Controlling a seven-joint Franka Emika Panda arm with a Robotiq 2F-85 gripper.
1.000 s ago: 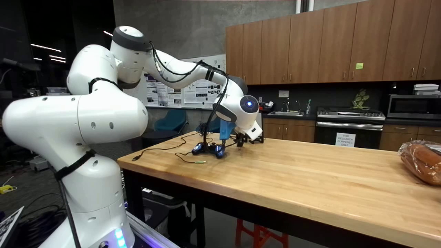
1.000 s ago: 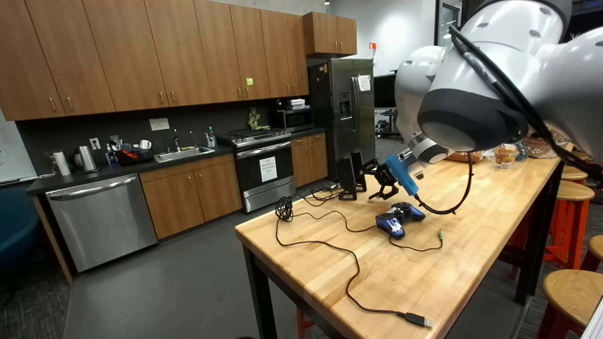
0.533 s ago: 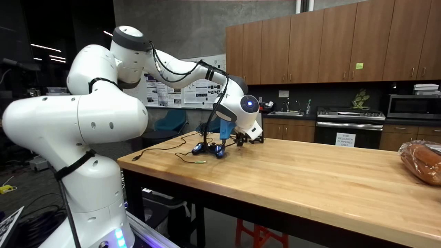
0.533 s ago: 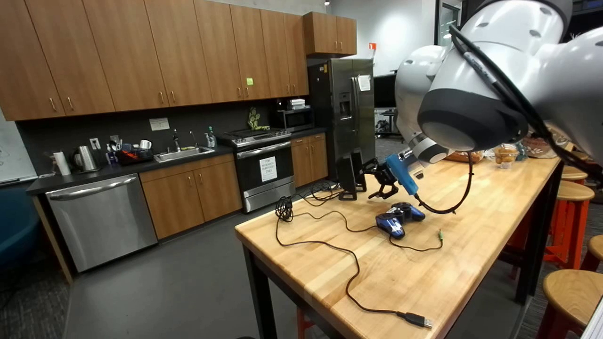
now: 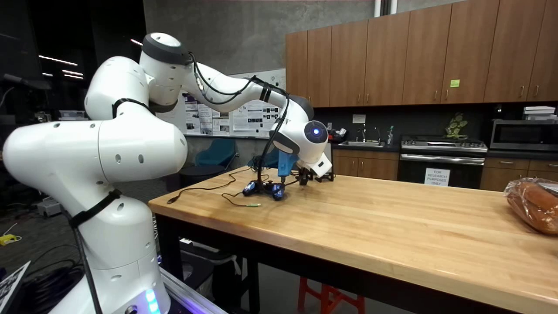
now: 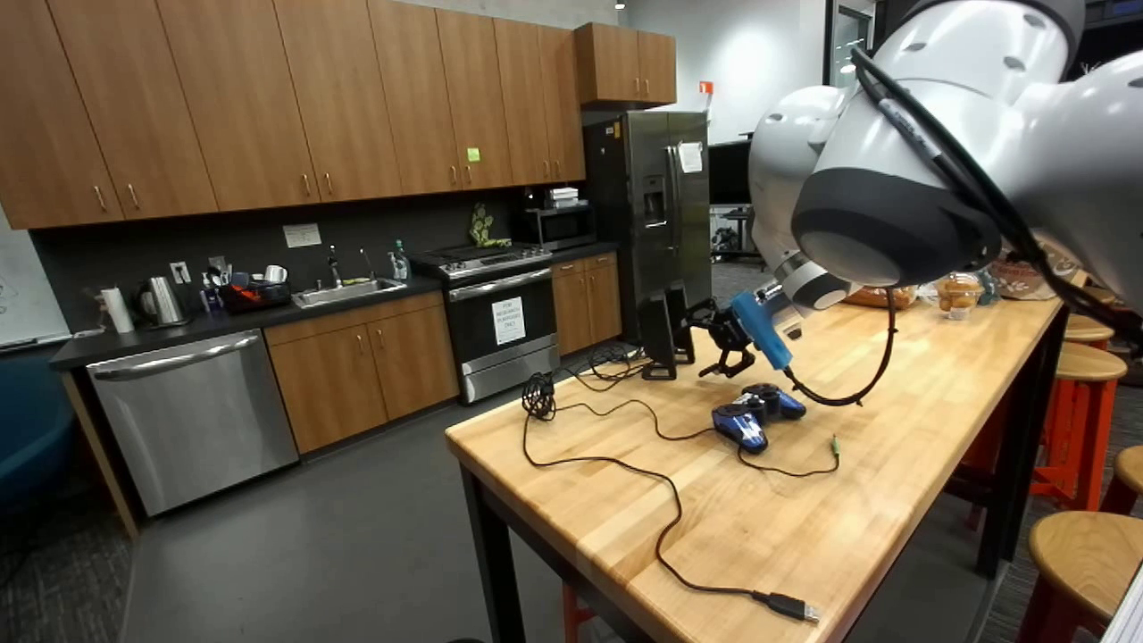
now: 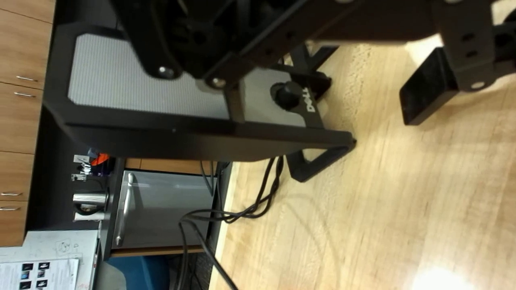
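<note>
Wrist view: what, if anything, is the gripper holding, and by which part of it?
Nothing is held: the gripper is open, and the Dell speaker near it stands on the table, unclamped.

In both exterior views a blue game controller (image 6: 750, 415) lies on the wooden table (image 6: 786, 527), a black cable (image 6: 616, 460) winding beside it. In an exterior view, a dishwasher (image 6: 192, 420) stands far left, then a sink (image 6: 355, 291), a stove (image 6: 478, 313) and, farther right, a fridge (image 6: 647, 246); wooden cabinets (image 6: 339, 98) hang above. Stools (image 6: 1085, 554) stand near at right. In an exterior view, a brown package (image 5: 529, 205) in clear plastic rests at the table's right, and a blue chair (image 5: 216, 151) stands beyond its left end.
</note>
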